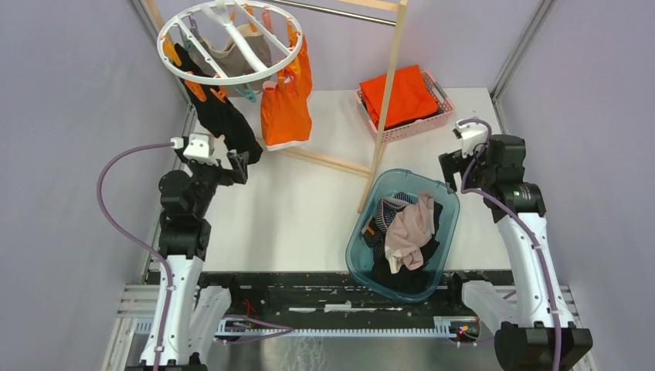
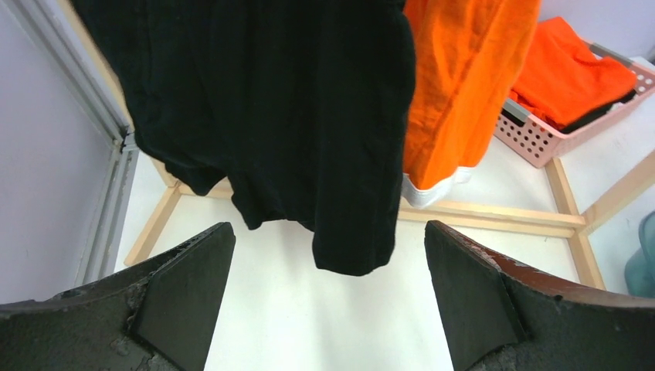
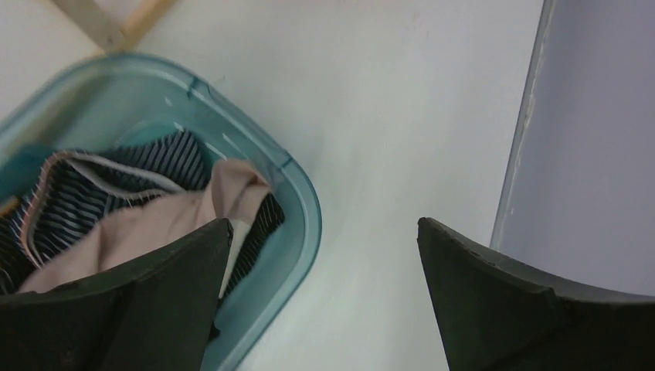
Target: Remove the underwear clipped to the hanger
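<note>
The white ring hanger (image 1: 179, 66) hangs at the back left with orange pegs. Three pieces of underwear are clipped to it: a black one (image 1: 222, 117) (image 2: 270, 116), a beige-grey one (image 1: 229, 57) and a bright orange one with white trim (image 1: 285, 108) (image 2: 456, 85). My left gripper (image 1: 241, 164) (image 2: 328, 290) is open just below the black garment's lower hem, which dangles between and above its fingers without touching them. My right gripper (image 1: 456, 164) (image 3: 324, 286) is open with nothing in it, over the table beside the teal tub.
A teal tub (image 1: 357, 249) (image 3: 305, 201) of mixed clothes sits front centre-right. A pink basket (image 1: 432, 122) (image 2: 541, 135) with a folded orange cloth (image 1: 398, 97) stands at the back right. A wooden-post frame (image 1: 384, 116) with a metal bar carries the hanger, its base rails (image 2: 494, 216) on the table.
</note>
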Action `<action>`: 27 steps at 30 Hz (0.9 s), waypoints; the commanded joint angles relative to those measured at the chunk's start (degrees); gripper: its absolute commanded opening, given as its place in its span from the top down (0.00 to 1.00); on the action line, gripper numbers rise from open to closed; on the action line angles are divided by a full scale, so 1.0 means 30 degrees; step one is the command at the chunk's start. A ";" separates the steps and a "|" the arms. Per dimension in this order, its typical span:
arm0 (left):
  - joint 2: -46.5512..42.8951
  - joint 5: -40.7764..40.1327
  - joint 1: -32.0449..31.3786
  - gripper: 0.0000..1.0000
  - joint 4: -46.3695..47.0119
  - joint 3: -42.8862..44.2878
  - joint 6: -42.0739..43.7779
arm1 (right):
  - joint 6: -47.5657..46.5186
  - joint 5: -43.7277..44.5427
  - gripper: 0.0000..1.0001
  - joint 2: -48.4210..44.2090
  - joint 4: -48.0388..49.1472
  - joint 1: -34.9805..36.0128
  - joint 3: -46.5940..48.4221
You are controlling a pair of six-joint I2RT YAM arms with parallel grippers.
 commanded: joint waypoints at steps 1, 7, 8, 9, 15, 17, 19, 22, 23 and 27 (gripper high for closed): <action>-0.0045 0.1739 -0.0210 0.00 0.0285 -0.0076 0.1443 | -0.5989 0.0411 0.00 0.1247 -0.4113 -0.0085 -0.0141; 0.0106 0.2229 -0.0274 0.00 0.0187 -0.0115 0.1653 | -0.6178 0.2563 0.00 0.3390 -0.4534 -0.0055 -0.2316; 0.0145 0.2316 -0.0294 0.00 0.0165 -0.0115 0.1653 | -0.5952 0.2943 0.02 0.3974 -0.4308 -0.0053 -0.2570; 0.0183 0.2382 -0.0315 0.00 0.0173 -0.0115 0.1678 | -0.5792 0.3023 0.03 0.4691 -0.4126 -0.0056 -0.2687; 0.0311 0.2555 -0.0441 0.00 0.0230 -0.0173 0.1772 | -0.4736 0.3092 0.14 1.0294 -0.2308 -0.0741 -0.0602; 0.0264 0.2630 -0.0448 0.00 0.0213 -0.0195 0.1798 | -0.4272 0.2162 0.18 1.2018 -0.2479 -0.1475 0.0989; 0.0252 0.2653 -0.0470 0.00 0.0230 -0.0202 0.1870 | -0.3737 0.1489 0.23 1.3770 -0.2553 -0.2368 0.2583; 0.0256 0.2600 -0.0522 0.00 0.0296 -0.0283 0.1916 | -0.2936 0.1000 0.33 1.5853 -0.2638 -0.3518 0.5238; 0.0267 0.2648 -0.0549 0.00 0.0325 -0.0304 0.1942 | -0.2764 0.1026 0.34 1.6448 -0.2478 -0.3748 0.5942; 0.0326 0.2870 -0.0573 0.00 0.0564 -0.0540 0.1891 | -0.2342 0.0990 0.36 1.9226 -0.2245 -0.3890 0.9121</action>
